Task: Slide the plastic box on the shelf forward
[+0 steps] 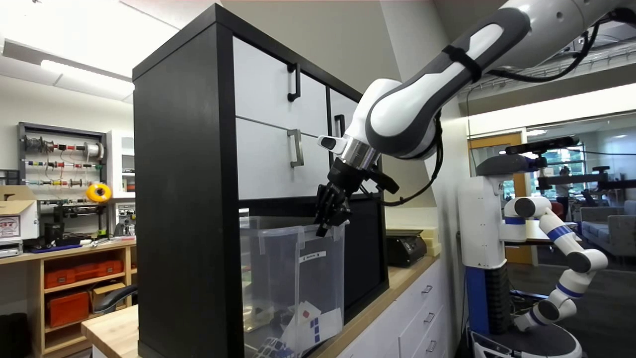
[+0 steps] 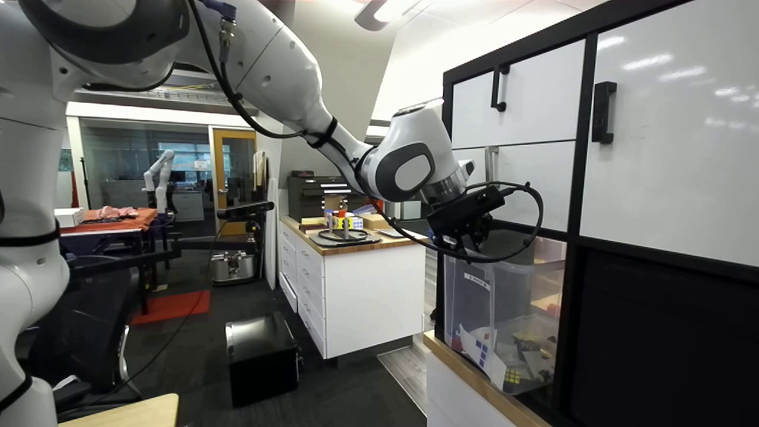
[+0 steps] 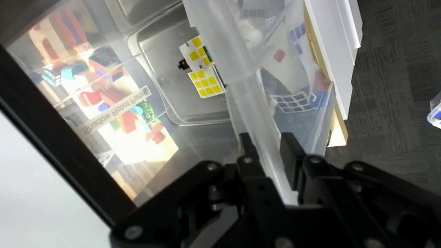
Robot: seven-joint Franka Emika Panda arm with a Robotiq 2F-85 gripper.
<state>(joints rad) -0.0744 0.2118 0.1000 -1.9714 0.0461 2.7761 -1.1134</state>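
The plastic box [image 1: 320, 273] is a large translucent bin in a lower compartment of the black shelf [image 1: 184, 174]. Both also show in an exterior view, the box [image 2: 525, 296] and the shelf [image 2: 664, 249]. The box's front part appears to stand out past the shelf frame. My gripper [image 1: 318, 231] is at the box's top front rim, also in an exterior view [image 2: 468, 237]. In the wrist view, my gripper [image 3: 267, 146] has its fingers close together on either side of the rim [image 3: 224, 41], shut on it. Papers and small parts show through the box. Its back is hidden in the compartment.
White drawer fronts [image 1: 278, 114] with protruding handles [image 1: 296, 148] are just above the box. The shelf stands on a wooden counter [image 1: 370, 315] over white drawers. A black device [image 1: 405, 248] is farther along the counter. Another robot [image 1: 484, 223] stands beyond.
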